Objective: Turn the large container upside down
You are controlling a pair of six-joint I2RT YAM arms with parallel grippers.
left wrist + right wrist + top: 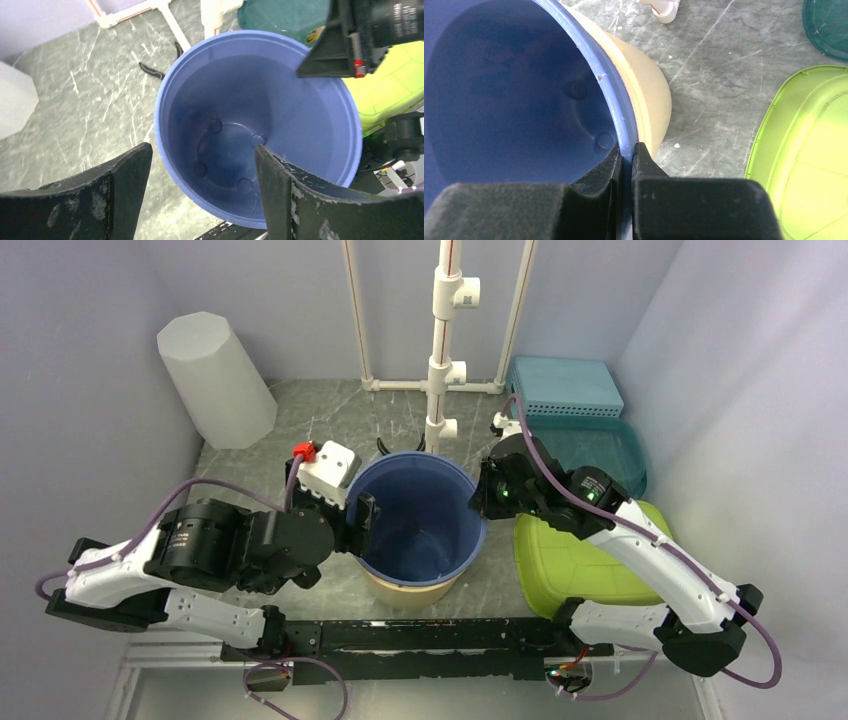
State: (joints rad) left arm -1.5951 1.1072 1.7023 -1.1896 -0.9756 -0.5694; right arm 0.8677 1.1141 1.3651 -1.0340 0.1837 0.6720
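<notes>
The large container is a blue bucket (420, 515), mouth up, with a tan outer wall, at the table's near middle. My right gripper (478, 498) is shut on the bucket's right rim (624, 140), one finger inside and one outside. My left gripper (362, 525) is open at the bucket's left rim; in the left wrist view (200, 165) its fingers straddle the rim, one outside and one over the inside, apart from it. The bucket (260, 125) is empty.
A lime green lid (575, 560) lies right of the bucket. A teal tub (600, 450) and a perforated teal box (565, 385) stand at the back right. A white PVC pipe stand (445, 350) rises behind the bucket. A white cylinder (215, 380) stands at the back left.
</notes>
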